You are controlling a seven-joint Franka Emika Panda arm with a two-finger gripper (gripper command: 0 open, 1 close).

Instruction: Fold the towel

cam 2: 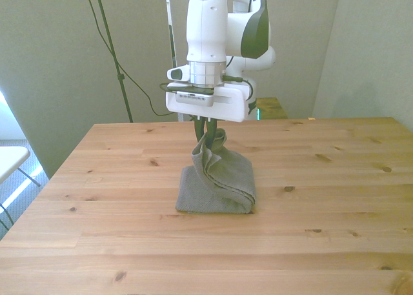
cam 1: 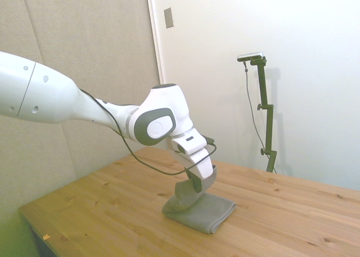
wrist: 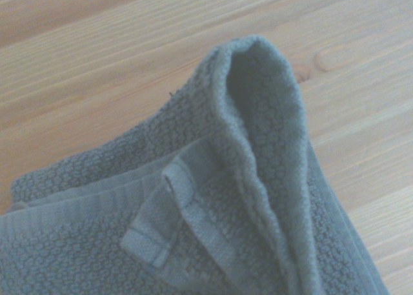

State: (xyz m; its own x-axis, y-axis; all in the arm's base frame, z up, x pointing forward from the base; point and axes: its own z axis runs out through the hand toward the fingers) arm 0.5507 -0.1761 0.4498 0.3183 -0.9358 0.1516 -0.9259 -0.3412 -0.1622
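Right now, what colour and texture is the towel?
Plain mid-grey towel with a bumpy waffle weave, clearest in the wrist view.

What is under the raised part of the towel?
More of the towel, lying flat on the table. The claw pinches the raised corner. The wood beneath the flat part is covered.

Nubbly matt cloth towel (wrist: 258,198)

The towel (cam 2: 222,179) is plain mid-grey with a pebbled weave and a smooth hem band. The desk (cam 2: 335,198) is light knotty pine. The arm (cam 1: 50,97) is white with grey joints.
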